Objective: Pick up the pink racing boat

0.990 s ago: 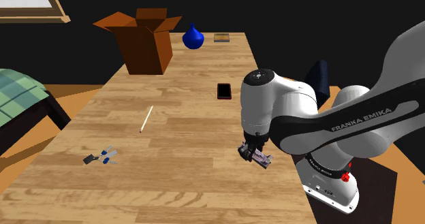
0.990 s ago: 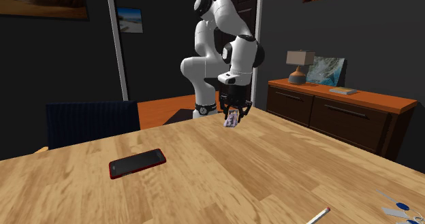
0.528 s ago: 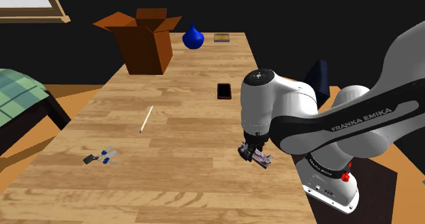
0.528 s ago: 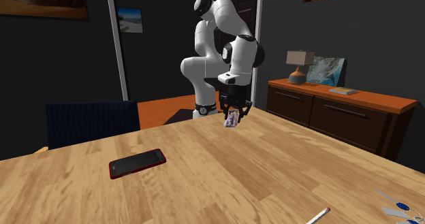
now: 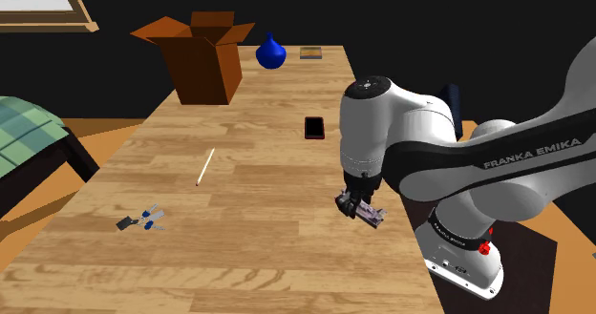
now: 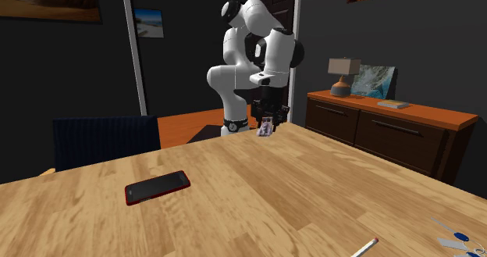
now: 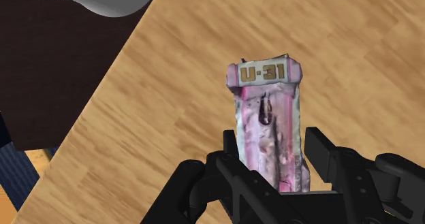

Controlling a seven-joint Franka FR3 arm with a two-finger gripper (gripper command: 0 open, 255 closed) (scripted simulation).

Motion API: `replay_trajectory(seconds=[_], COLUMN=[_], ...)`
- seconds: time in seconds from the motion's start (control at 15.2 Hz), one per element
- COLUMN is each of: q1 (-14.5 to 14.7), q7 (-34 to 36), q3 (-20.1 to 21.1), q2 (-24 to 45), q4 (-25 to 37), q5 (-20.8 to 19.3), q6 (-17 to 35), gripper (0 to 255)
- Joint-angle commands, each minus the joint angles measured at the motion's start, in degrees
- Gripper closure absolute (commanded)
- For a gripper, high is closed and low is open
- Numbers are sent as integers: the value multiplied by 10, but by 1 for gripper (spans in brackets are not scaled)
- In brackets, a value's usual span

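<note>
The pink racing boat (image 7: 267,120), pink and white with "U-31" on its end, is clasped between my black fingers (image 7: 320,154) in the wrist view. It hangs above the wooden table (image 7: 354,45), clear of the surface. In the shoulder view my gripper (image 5: 359,205) holds the boat (image 5: 368,213) over the table's near right part, close to the stand. In the second exterior view the gripper (image 6: 267,123) carries the boat (image 6: 266,128) above the table's far edge.
A red-edged phone (image 5: 314,128) lies mid-table. A pencil (image 5: 204,167) and blue-handled scissors (image 5: 143,219) lie toward the shoulder view's left. A brown open box (image 5: 202,54), a blue vase (image 5: 271,52) and a small book (image 5: 311,52) stand at the far end. A dark chair (image 6: 105,140) is beside the table.
The arm has risen and swung, lifting the boat a little higher above the table. The grip on the boat is unchanged.
</note>
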Motion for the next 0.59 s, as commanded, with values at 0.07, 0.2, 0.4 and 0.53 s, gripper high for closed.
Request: replay_trajectory(seconds=[0.07,0.2,0.4,0.53], q1=[-1,-2,-3,-4], q7=[-1,-2,-3,-3], q3=[-11,-18,-29,-30], q2=[-18,-29,-44,-45], q4=[14,24,40,41], q5=[-9,-15,-24,-24], q6=[-32,-53,-83,-84], gripper=[255,255,255,255])
